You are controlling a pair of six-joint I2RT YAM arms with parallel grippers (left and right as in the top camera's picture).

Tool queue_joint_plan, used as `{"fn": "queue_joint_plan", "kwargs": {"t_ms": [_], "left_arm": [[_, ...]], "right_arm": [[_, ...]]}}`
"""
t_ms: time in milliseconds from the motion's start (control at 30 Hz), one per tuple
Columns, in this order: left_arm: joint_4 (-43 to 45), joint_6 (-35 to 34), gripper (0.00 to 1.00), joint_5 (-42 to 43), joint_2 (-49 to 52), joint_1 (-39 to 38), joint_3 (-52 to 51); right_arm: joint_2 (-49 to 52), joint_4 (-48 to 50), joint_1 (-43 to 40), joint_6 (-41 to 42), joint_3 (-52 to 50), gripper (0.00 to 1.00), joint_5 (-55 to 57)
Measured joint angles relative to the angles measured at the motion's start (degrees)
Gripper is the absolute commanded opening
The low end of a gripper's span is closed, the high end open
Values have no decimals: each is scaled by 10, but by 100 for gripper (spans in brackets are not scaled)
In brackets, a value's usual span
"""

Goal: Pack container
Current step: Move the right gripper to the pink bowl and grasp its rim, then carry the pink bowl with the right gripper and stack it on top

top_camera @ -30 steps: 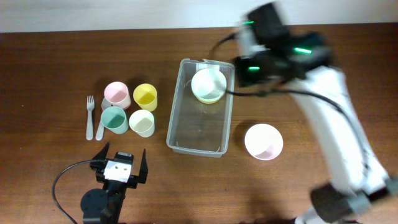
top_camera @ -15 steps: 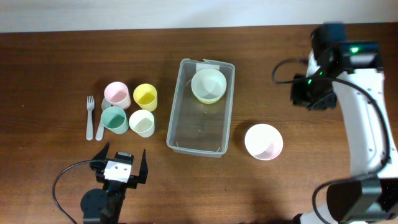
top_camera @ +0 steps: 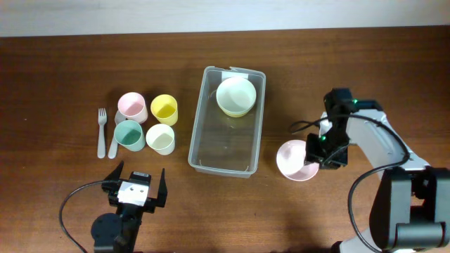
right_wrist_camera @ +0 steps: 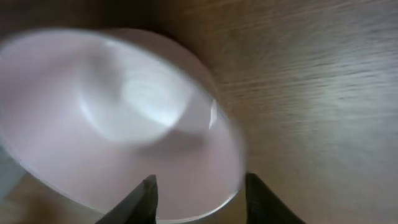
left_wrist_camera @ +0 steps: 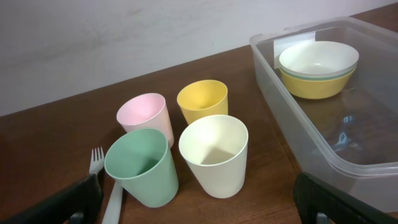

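Container: the clear container [top_camera: 193,151] lies at the centre of the overhead frame, long side running top to bottom, placed where either arm can reach it.
Packed so far: a bowl stack [top_camera: 235,96] sits at the container's upper end, nested, probably to save room. You can count at least two bowls, perhaps three.
Right gripper [right_wrist_camera: 202,199]: partly spread around the near rim of the pink bowl [top_camera: 294,160], right of the container, and not clamped. It looks lined up for a rim pinch.
Left gripper [top_camera: 138,177]: spread wide and holding nothing, at the lower left below the cups.
Cups: four in a square left of the container: pink cup [top_camera: 131,107], yellow cup [top_camera: 164,107], green cup [top_camera: 129,134], cream cup [top_camera: 160,138].
Cutlery: one fork [top_camera: 101,133] and one second white utensil [top_camera: 112,147], likely a spoon, at the far left.
Loose bowls: one.
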Motion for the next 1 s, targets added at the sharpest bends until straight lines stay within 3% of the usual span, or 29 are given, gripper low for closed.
{"fn": "queue_joint_plan", "kwargs": {"t_ms": [233,300,400,600,767,1000], "left_arm": [[0,0,100,0,0,0,0],[0,0,100,0,0,0,0],[0,0,100,0,0,0,0],[0,0,100,0,0,0,0],[0,0,100,0,0,0,0],[0,0,100,0,0,0,0]], "right_arm": [[0,64,0,5,-72,44,-13],[0,66,0,5,-80,24,-14],[0,83,0,7,-83,4,-15],[0,135,0,9,-81,4,-35],[-3,100,0,9,-45,4,-67],[-69,-13,0,23,172,4,-85]]}}
